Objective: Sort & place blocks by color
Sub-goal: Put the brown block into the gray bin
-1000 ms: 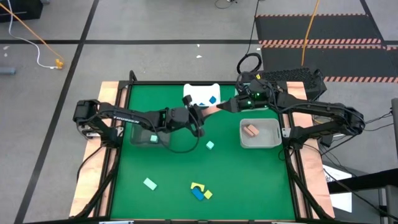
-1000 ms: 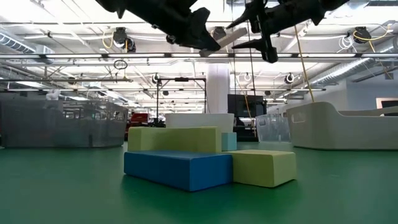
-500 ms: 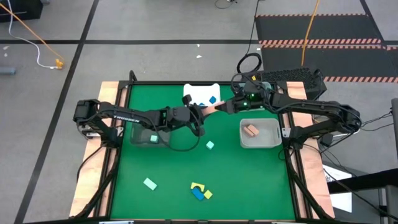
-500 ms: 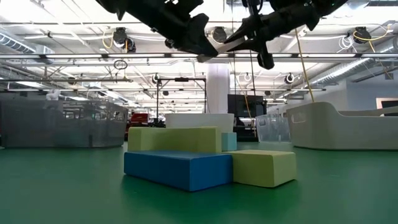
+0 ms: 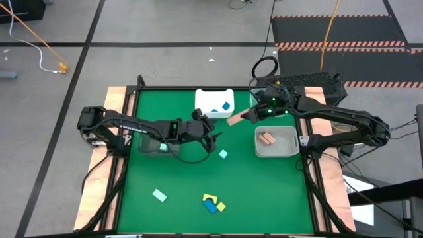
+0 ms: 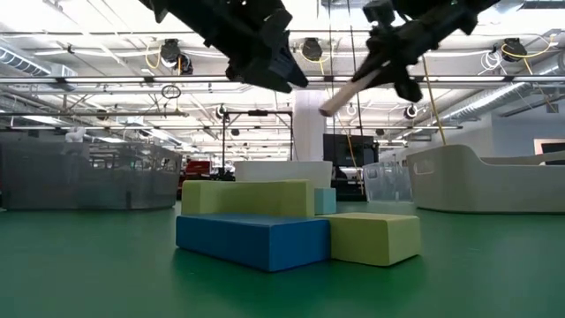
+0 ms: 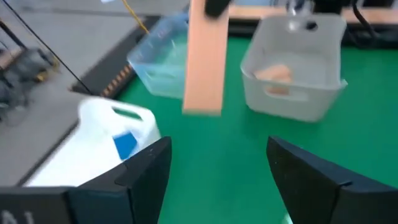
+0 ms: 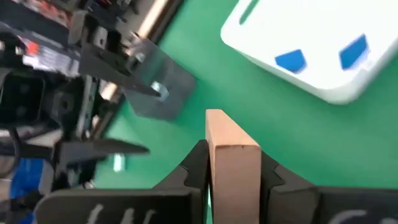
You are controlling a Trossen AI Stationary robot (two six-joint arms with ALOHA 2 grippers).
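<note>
Blocks are spread over the green table (image 5: 264, 198) and in bins, and one tan-pink bar (image 5: 234, 119) is held aloft in the right claw (image 5: 242, 117), clamped end-on between its fingers, between the white bin (image 5: 205, 98) and the grey bin (image 5: 291, 151). The step in hand is judged to be the carrying of this bar to the grey bin, where two tan-pink blocks (image 5: 266, 138) already lie; the grip should be kept firm until the bar is well inside the rim, since a long bar held by one end is apt to swing or catch the wall. The left claw (image 5: 213, 135) hangs just beside the bar with its fingers spread wide and nothing in them, and is best kept clear of the carrying path. Counted near to far: one blue block (image 5: 210, 206) and two yellow pieces (image 5: 220, 205) clustered at the near edge, two mint green blocks on the table (image 5: 159, 195), two tan-pink, and two blue blocks (image 5: 227, 106) in the white bin. A clear bin (image 5: 153, 147) by the left arm seems to hold something mint, though this cannot be told surely.
</note>
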